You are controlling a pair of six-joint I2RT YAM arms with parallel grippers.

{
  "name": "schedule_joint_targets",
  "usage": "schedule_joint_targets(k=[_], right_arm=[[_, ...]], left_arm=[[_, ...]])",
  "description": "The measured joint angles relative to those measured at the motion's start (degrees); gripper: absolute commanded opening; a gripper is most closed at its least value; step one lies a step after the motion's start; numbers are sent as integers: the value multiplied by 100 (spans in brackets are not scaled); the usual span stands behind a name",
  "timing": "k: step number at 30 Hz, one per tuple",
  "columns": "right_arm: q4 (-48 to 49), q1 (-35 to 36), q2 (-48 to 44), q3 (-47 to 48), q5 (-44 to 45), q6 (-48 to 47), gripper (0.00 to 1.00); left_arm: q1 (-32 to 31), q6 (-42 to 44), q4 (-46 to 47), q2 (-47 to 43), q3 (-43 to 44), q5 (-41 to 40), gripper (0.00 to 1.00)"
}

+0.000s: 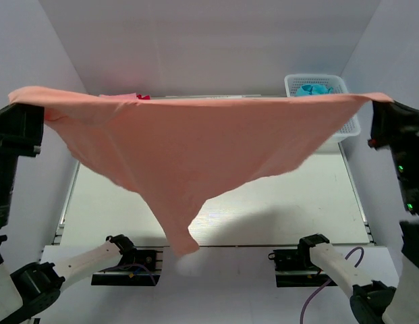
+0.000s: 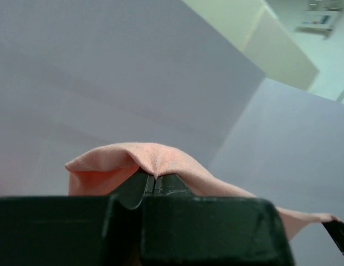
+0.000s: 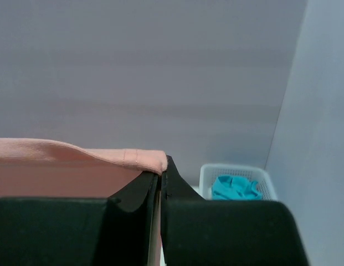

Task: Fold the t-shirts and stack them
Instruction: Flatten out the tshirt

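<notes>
Top external view: one orange t-shirt (image 1: 196,155) hangs mid-frame, left gripper (image 1: 23,108) and right gripper (image 1: 379,108) each pinching a corner. One blue t-shirt (image 1: 313,89) sits in one basket (image 1: 349,128), upper right.

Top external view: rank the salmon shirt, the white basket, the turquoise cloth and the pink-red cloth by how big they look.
1. salmon shirt, held up nearer the camera
2. white basket
3. turquoise cloth
4. pink-red cloth, mostly hidden, so unsure
</notes>
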Motion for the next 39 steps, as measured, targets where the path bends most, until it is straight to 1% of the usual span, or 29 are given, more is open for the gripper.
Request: schedule_joint_targets(k=[4, 8, 15, 19, 22, 25, 28, 31, 33, 36, 39], right_arm=[[-4, 0, -518, 37, -90, 0, 0], [-20, 0, -903, -61, -138, 55, 0], [-192, -2, -1217, -396, -76, 308, 0], [-232, 0, -1425, -931, 20, 490, 0], [-273, -2, -1519, -1456, 131, 634, 0], [-273, -2, -1458, -2063, 339, 809, 0], [87, -2, -1272, -3047, 619, 1043, 0], [256, -9, -640, -3668, 811, 1250, 0], [391, -13, -87, -3866, 894, 1362, 0], [575, -20, 573, -4072, 964, 1467, 0], [763, -35, 951, -4109, 968, 1523, 0]], left_arm=[[11, -179, -87, -319, -42, 640, 0], [44, -382, -138, -516, -74, 1080, 0], [48, -660, -251, -540, -201, 1340, 0], [50, -726, -304, -579, -415, 1290, 0], [52, -710, -275, -568, -721, 935, 0], [50, -619, -155, -437, -1172, 413, 0], [24, -492, 160, -63, -1740, -319, 0], [20, -382, 363, 577, -2105, -1176, 0], [70, -238, 623, 977, -2450, -1582, 0], [116, -59, 922, 1425, -3003, -1939, 0], [245, 59, 1226, 1845, -3340, -2076, 0]])
